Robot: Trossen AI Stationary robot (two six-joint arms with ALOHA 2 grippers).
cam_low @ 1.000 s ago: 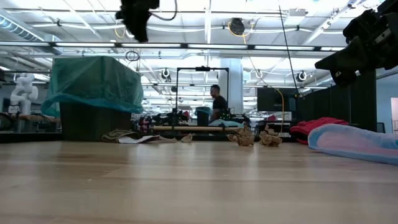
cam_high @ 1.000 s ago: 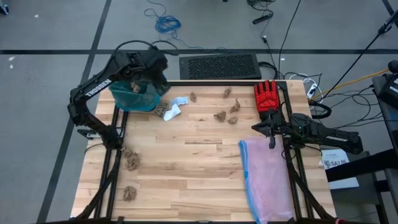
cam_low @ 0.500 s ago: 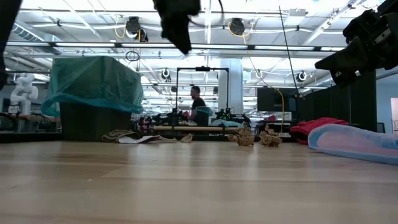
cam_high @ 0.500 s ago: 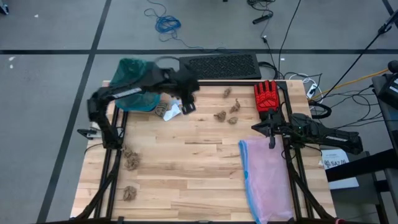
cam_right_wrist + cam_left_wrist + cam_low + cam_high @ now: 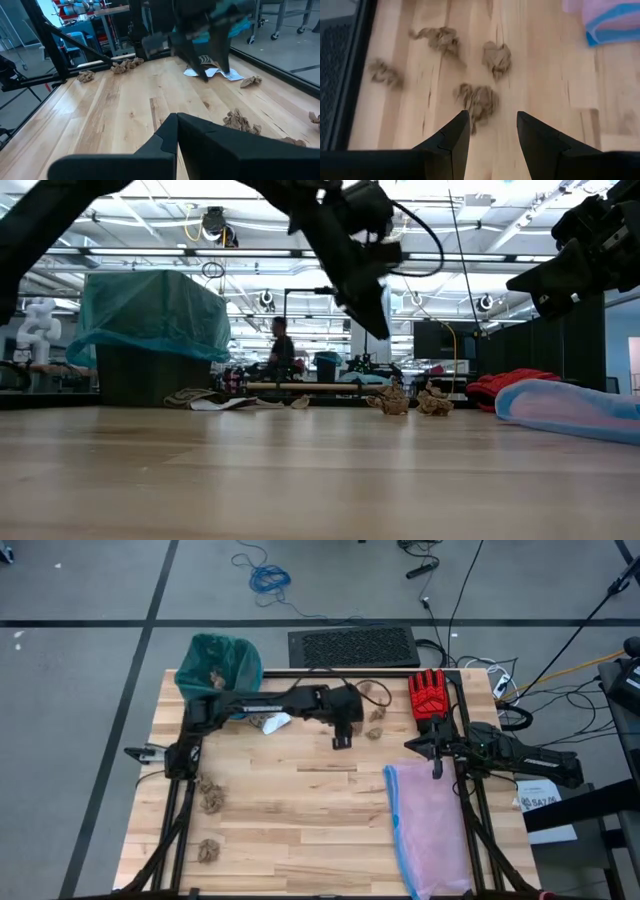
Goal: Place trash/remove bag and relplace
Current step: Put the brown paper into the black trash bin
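From above, your left gripper (image 5: 342, 736) reaches out over the far middle of the table, fingers apart and holding nothing, and a little brown paper wad (image 5: 374, 732) lies just beside it, toward the red glove (image 5: 430, 696). Two more wads (image 5: 378, 713) sit a bit farther back, so this arm is much the nearer one. The right gripper (image 5: 436, 761) waits at the table's right edge, pinched shut and empty, by the pale pink bag (image 5: 432, 830). The teal-green bag (image 5: 218, 658) lines the bin at the far left corner, with one wad already inside. From table height, the left gripper (image 5: 368, 305) hangs up in the air, not touching the wood — the wads (image 5: 392, 401) rest low and far back. From the left wrist, the closest wad (image 5: 479, 100) sits just ahead of the two dark fingers (image 5: 456, 131), nearly in line with the gap; it looks crinkly, soft and lumpy, with no real long side. From the right wrist, you see the shut gripper (image 5: 176, 125) over pale smooth planks, another brown wad (image 5: 239, 120) close by, and the white paper scrap (image 5: 212, 73) lying flat under the other arm.
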